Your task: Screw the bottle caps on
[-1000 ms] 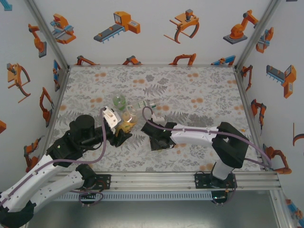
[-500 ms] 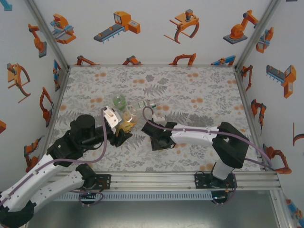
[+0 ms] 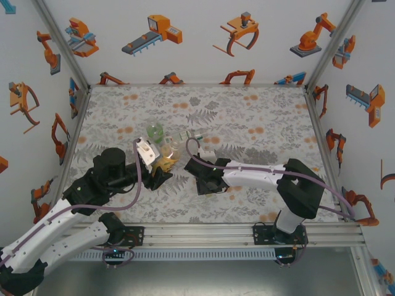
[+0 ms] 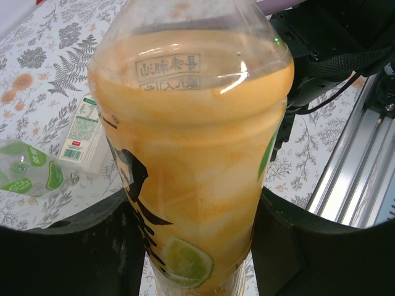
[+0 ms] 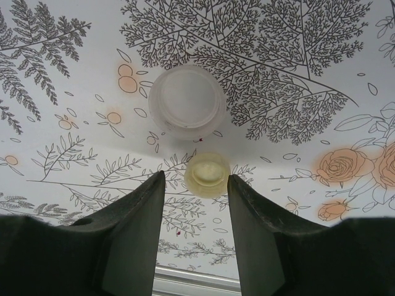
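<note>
My left gripper (image 4: 197, 246) is shut on the amber bottle (image 4: 191, 154), which has a yellow label and stands upright between the black fingers (image 4: 68, 253). The top view shows that bottle (image 3: 165, 160) left of centre, held by my left gripper (image 3: 160, 171). The squat green-tinted bottle (image 3: 154, 131) stands just behind it, and the clear bottle (image 3: 191, 136) with a green-white label lies on its side. My right gripper (image 5: 196, 185) points down at the table, open. A small pale yellow bottle cap (image 5: 207, 174) lies just beyond its fingertips, with a wider white cap (image 5: 187, 102) farther on.
The floral table cover (image 3: 259, 117) stretches wide behind and to the right of the bottles. The right arm (image 3: 259, 176) lies low across the near middle. An aluminium rail (image 3: 203, 233) runs along the near edge, and patterned walls enclose the other three sides.
My left gripper has stayed in place with the amber bottle in its grip. The right arm and the caps have not moved.
</note>
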